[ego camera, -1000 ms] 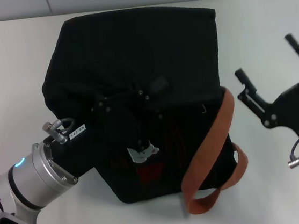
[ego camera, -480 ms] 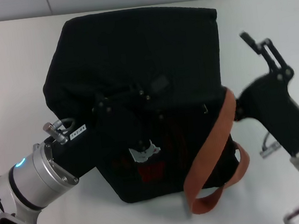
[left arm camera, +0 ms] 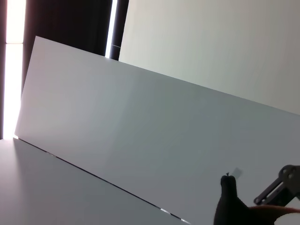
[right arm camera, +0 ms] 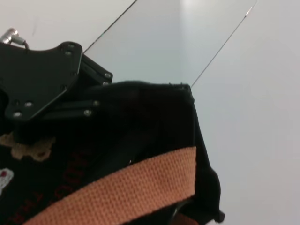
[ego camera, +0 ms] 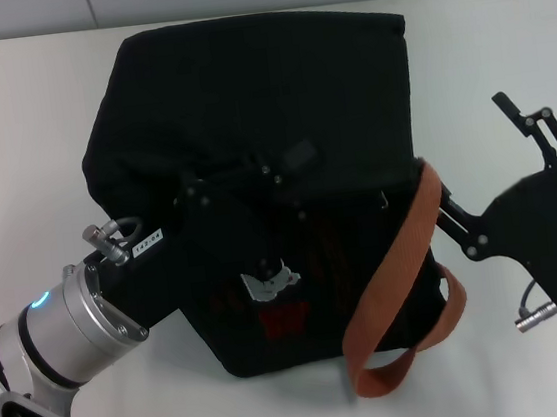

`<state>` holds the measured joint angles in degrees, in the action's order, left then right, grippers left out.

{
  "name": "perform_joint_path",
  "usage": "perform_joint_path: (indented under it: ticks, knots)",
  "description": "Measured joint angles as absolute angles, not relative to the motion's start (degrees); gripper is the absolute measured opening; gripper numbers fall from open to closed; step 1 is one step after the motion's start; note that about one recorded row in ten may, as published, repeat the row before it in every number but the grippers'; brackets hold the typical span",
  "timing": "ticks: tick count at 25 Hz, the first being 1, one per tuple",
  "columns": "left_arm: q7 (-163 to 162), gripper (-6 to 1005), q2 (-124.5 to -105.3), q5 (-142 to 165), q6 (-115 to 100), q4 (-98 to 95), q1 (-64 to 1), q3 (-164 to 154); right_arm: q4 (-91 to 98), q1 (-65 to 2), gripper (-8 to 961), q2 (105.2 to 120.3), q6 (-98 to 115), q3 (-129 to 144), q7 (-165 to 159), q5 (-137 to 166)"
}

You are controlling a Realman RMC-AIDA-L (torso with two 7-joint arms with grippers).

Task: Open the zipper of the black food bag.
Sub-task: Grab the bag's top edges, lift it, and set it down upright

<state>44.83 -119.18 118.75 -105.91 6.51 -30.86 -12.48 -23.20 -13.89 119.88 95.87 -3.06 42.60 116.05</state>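
Two arms: both at the black food bag (ego camera: 262,150), one from each side of the frame.
Bag place: middle of the head view, on the white worktop (ego camera: 18,127), filling most of the centre.
Bag lie: tipped so its printed front faces up toward the camera; long axis runs from the upper edge of the frame down to the lower centre.
Bag front: a pale bear patch (ego camera: 269,278) and red lettering lie in the lower middle; one orange-brown handle (ego camera: 393,286) loops down at the lower right.
Zipper: black on black; neither its track nor its pull tab can be told apart in any view.
Left claw (ego camera: 241,188): reaches in from the lower left and sits against the bag's middle; dark against dark, so I cannot tell how far its fingers are spread or whether they hold anything.
Right claw (ego camera: 477,181): at the right of the frame, fingers spread wide apart, nothing between them; one finger lies just by the handle at the bag's right side, the other points up and away.
Right wrist view only: a close look at the bag's corner, the weave of the handle (right arm camera: 117,187), a bear patch (right arm camera: 26,145), and the left claw's black body (right arm camera: 37,79) resting on the fabric.
Left wrist view only: mostly pale wall; a dark bit of bag and linkage in the lower right corner.
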Motion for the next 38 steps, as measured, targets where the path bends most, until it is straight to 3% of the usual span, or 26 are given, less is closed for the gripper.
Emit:
perform_joint_path:
  ticks: [24, 38]
  knots:
    - [44.8, 78, -119.18, 119.1, -106.4, 6.9, -31.0, -12.5, -24.7, -19.4, 823, 119.88, 90.8, 0.0, 35.1, 115.7]
    - [44.8, 78, -119.18, 119.1, -106.7, 6.9, -31.1, -12.5, -26.0, -18.8, 823, 119.88, 90.7, -2.0, 33.7, 116.7]
